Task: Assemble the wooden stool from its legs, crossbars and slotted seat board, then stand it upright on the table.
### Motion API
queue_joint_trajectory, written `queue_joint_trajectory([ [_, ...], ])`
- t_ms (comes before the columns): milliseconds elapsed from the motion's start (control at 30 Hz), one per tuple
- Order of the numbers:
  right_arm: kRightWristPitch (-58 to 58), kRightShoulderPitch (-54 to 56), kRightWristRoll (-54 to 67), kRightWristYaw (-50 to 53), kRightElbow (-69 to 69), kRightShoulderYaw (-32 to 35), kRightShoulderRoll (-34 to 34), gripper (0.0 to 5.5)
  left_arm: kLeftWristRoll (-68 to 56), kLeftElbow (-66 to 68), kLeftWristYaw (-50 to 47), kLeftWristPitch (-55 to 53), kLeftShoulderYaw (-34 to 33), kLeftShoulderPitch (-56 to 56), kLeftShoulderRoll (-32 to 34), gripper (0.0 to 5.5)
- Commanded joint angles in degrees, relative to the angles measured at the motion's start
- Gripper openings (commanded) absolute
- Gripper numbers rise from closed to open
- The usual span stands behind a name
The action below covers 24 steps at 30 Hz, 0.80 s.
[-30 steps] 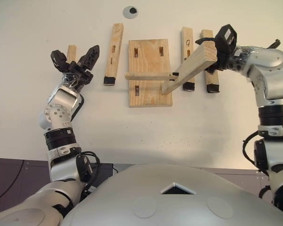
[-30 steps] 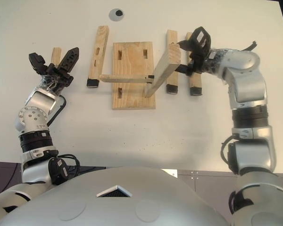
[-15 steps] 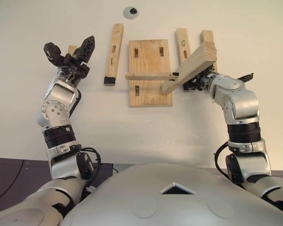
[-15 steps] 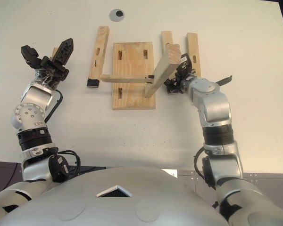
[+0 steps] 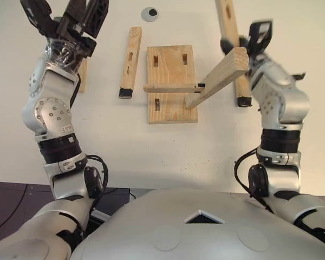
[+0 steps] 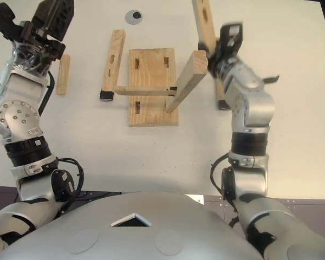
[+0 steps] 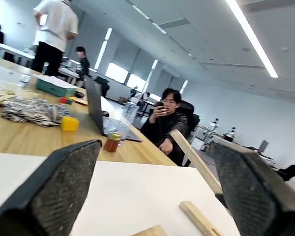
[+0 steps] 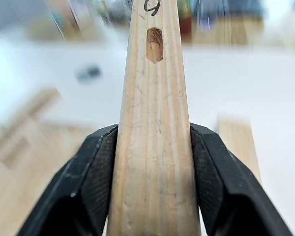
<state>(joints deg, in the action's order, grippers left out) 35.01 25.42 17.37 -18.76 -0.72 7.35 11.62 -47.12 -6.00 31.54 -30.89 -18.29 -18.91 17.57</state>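
Right gripper (image 8: 155, 167) is clamped on the pale slotted wooden stool leg (image 8: 156, 88), raised above the flat slotted wooden seat board (image 5: 170, 111). Left gripper (image 5: 65, 16) is spread wide, empty. I judge the leg light, stiff and smooth; I would grip its flat faces, clear of the slot.

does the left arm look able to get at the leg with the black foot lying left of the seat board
Probably yes: the left gripper is open, empty and raised nearby; the leg lies flat with nothing on or against it.
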Motion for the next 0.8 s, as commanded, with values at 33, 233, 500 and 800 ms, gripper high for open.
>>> queue_joint_trajectory([
  [33,-9.7,7.6,8.2,-18.4,4.2,1.3,2.5,2.06,-7.8,0.7,5.3,-5.7,0.0,-4.9,1.3,4.04],
  [233,-4.1,12.6,17.3,-42.4,5.0,-3.8,8.7,2.06,-14.4,-0.8,7.5,-11.4,4.4,-10.1,-1.0,4.04],
  [500,3.7,12.4,21.7,-47.2,2.4,-6.1,9.9,2.06,-20.2,-3.8,8.6,-12.3,3.9,-11.2,-2.2,4.04],
  [800,13.0,15.1,30.5,-44.4,2.8,-2.5,10.0,2.05,-19.7,-6.0,11.0,-8.6,5.1,-10.9,-2.1,2.65],
])
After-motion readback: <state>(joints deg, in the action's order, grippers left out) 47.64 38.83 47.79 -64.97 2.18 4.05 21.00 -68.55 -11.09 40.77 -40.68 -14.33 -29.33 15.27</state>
